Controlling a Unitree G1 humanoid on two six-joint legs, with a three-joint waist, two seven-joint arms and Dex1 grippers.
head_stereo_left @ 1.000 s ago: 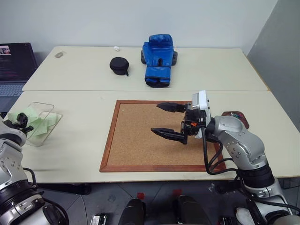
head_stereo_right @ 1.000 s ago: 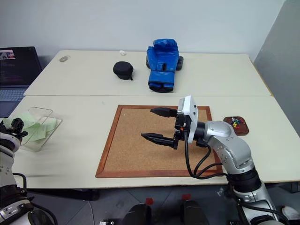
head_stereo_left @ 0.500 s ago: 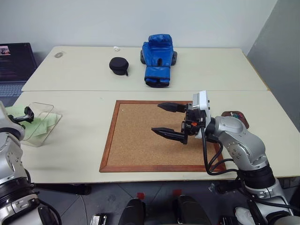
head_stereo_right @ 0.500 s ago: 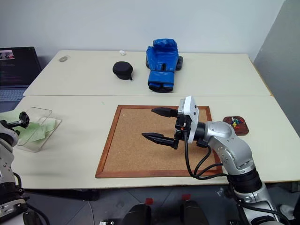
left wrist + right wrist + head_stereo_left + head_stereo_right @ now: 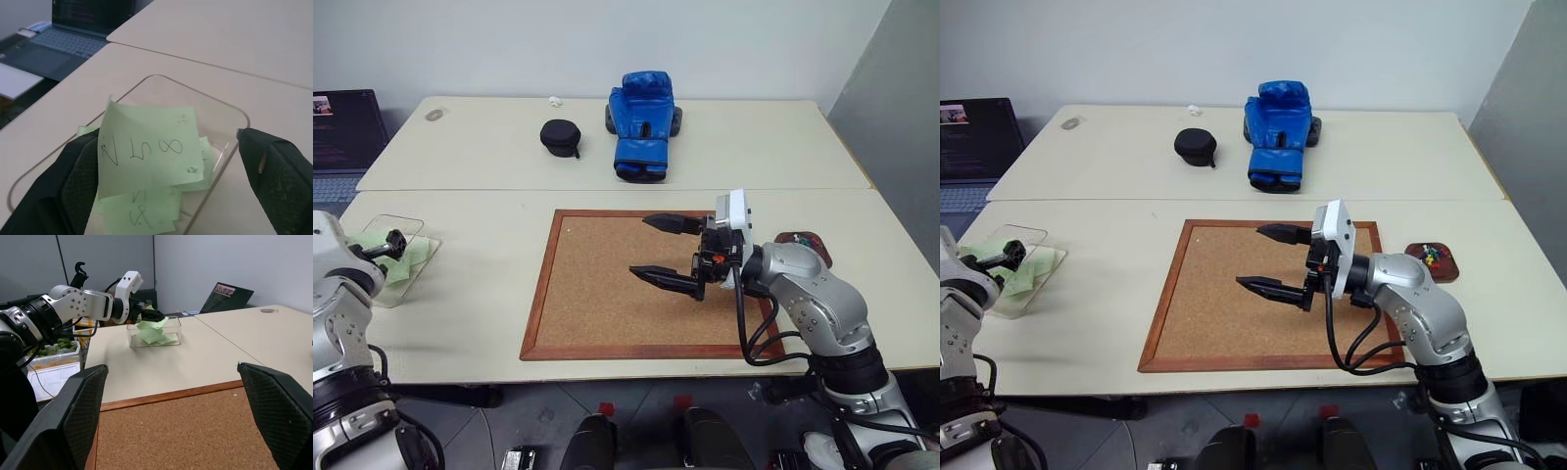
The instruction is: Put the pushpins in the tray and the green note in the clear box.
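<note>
Wood-framed cork board (image 5: 646, 282), landmark. Above it: right gripper (image 5: 664, 250), fingers spread wide, empty. Well to its left: transparent rectangular plastic box (image 5: 222, 128) containing pale green square paper notes (image 5: 149, 147), left gripper (image 5: 393, 242) spread wide around it. Just right: reddish-brown rounded tray (image 5: 1433, 261) holding red- and green-headed pushpins (image 5: 1432, 258).

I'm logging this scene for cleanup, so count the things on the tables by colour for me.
Green: several, notes
Blue: 1, boxing glove
Black: 1, round case
Brown: 2, cork board and tray
Clear: 1, box
Mixed colours: several, pushpins
Total: more than 8; the pale scraps at the far edge are too small to identify.
</note>
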